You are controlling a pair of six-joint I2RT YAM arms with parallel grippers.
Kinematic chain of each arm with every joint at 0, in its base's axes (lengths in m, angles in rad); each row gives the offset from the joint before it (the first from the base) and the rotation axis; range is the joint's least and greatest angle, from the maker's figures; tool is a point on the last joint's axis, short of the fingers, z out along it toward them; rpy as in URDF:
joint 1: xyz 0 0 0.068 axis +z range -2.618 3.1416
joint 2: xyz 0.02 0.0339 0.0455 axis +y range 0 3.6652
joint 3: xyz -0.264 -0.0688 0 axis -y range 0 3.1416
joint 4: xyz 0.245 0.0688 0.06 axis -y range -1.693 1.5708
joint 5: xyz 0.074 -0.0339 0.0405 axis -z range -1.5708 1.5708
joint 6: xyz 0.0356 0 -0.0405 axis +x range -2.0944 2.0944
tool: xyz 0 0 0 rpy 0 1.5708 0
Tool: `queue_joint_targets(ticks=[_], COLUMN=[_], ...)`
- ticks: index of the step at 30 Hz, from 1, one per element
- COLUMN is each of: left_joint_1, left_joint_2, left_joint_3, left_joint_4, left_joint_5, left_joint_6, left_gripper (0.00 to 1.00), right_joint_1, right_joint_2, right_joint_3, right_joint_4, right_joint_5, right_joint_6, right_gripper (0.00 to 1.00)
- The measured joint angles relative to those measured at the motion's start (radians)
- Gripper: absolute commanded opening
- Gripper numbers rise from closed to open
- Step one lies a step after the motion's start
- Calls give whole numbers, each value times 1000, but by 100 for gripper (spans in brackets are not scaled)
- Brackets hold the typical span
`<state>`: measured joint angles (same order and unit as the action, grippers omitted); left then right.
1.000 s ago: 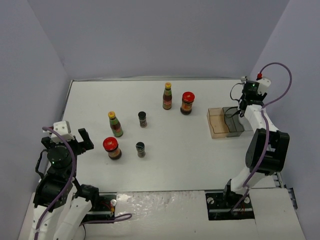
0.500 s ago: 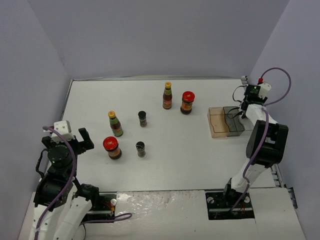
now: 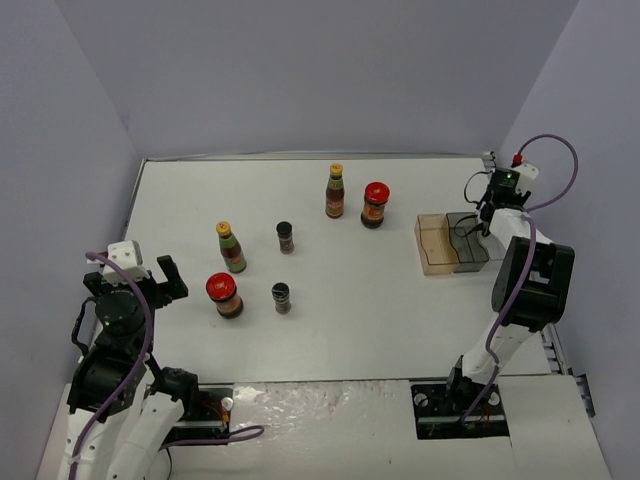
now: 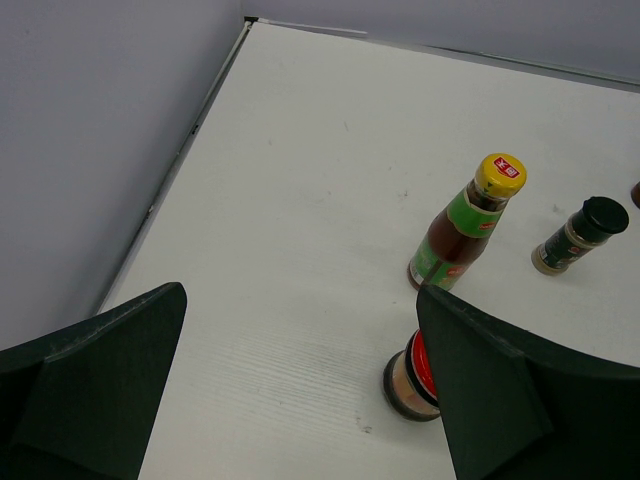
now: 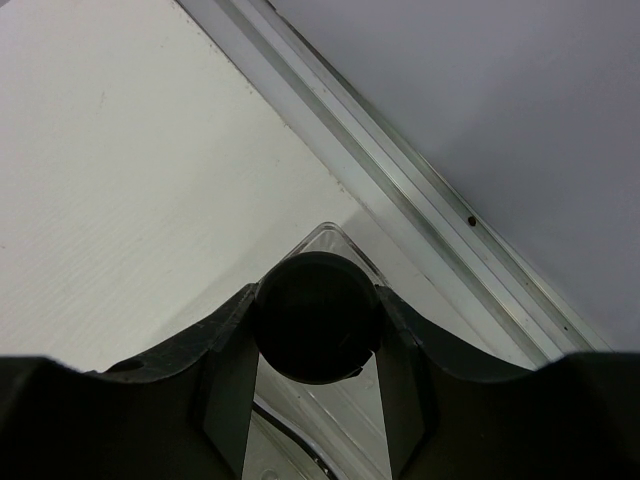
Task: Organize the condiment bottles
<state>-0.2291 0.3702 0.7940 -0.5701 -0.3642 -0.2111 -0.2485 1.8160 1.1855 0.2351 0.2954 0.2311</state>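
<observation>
I've the right gripper (image 5: 316,338) clamped on a shaker (image 5: 315,318) over the tray (image 5: 338,236); left gripper (image 4: 300,385) gapes, well left of it

Matt white surface (image 4: 300,200) with a fine grain, clear glossy plastic tray (image 3: 437,250), smooth matt black shaker cap (image 5: 315,318), shiny dark glass bottle (image 4: 455,235) with yellow plastic cap (image 4: 501,172), brushed metal edge rail (image 5: 400,185).

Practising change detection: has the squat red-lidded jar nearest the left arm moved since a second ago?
No. The squat red-lidded jar stays put beside the small black-capped shaker.
</observation>
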Motion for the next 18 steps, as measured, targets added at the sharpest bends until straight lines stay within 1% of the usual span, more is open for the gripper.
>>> queue_joint_targets(ticks=[4, 7, 8, 12, 15, 16, 18], left_joint_1=[0, 0, 0, 0, 0, 0, 0], left_joint_2=[0, 0, 0, 0, 0, 0, 0], left_joint_3=[0, 0, 0, 0, 0, 0, 0], left_joint_4=[0, 0, 0, 0, 0, 0, 0], left_joint_5=[0, 0, 0, 0, 0, 0, 0], left_joint_6=[0, 0, 0, 0, 0, 0, 0], left_gripper=[97, 97, 97, 97, 97, 97, 97], right_joint_1=[0, 0, 0, 1, 7, 9, 16], right_joint_2=[16, 26, 26, 26, 17, 6, -29], right_joint_3=[0, 0, 0, 0, 0, 0, 0], right_joint_4=[0, 5, 7, 7, -3, -13, -35], right_joint_5=[-14, -18, -21, -23, -25, -26, -32], right_joint_6=[-1, -1, -2, -6, -14, -16, -18], right_gripper=[26, 35, 41, 57, 73, 76, 79])
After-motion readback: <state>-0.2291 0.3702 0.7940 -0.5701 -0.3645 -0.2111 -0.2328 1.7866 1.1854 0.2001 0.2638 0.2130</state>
